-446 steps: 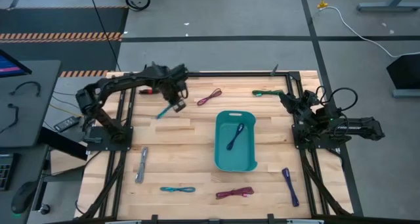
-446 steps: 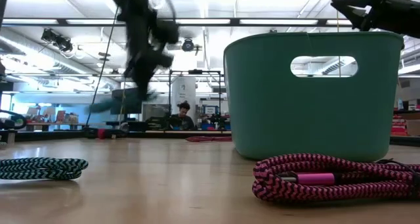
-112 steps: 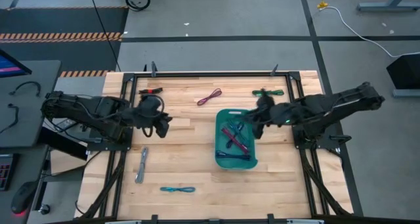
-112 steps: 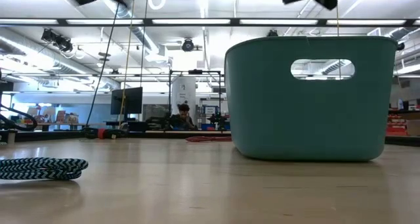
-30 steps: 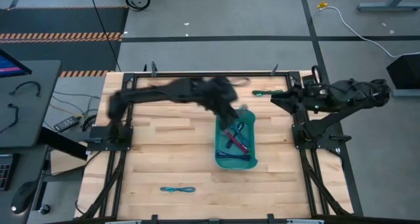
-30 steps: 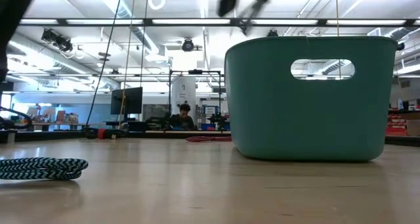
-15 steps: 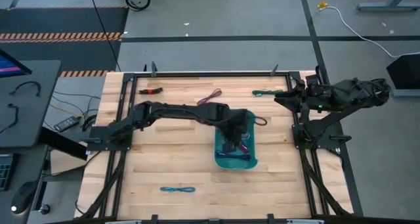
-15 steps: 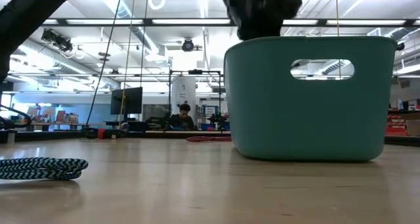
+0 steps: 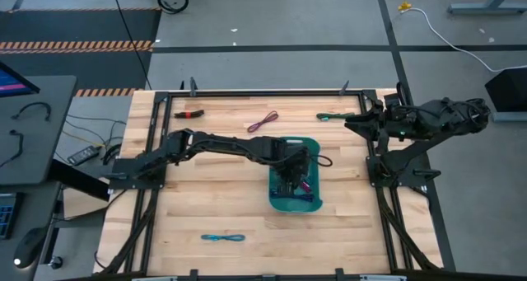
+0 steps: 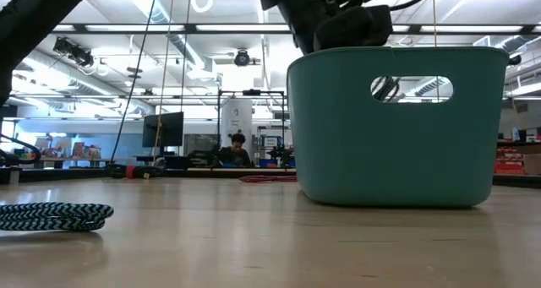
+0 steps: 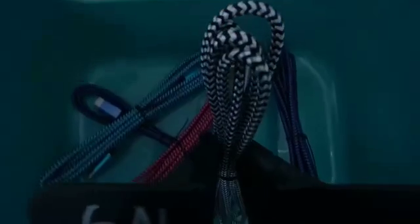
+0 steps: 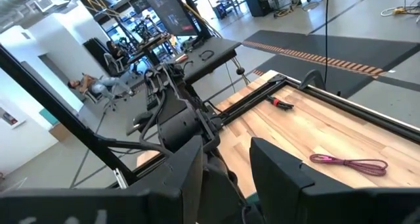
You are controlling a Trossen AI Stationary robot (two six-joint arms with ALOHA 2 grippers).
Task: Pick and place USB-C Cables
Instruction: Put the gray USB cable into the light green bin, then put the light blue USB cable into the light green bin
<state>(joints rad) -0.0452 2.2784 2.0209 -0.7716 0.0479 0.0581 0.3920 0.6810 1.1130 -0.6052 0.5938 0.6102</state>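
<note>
Bright, even overhead light — soft shadows, sharp focus, ceiling strips glaring.

The bin (image 9: 315, 200) sits right of the table's (image 9: 222, 207) middle, with several cables (image 9: 303, 183) inside. The left end effector (image 9: 293, 167) reaches into it, a cable bundle (image 11: 236, 73) in its grip. Other cables lie at the near left (image 9: 223, 237), far left (image 9: 189, 114), far middle (image 9: 263, 121) and far right (image 9: 333, 115). The right end effector (image 9: 352, 121) is over the far right edge.

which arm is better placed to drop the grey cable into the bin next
Left. Its tool already holds the grey braided cable bundle above the inside of the teal plastic bin, while the right tool waits off by the table's right edge.
</note>
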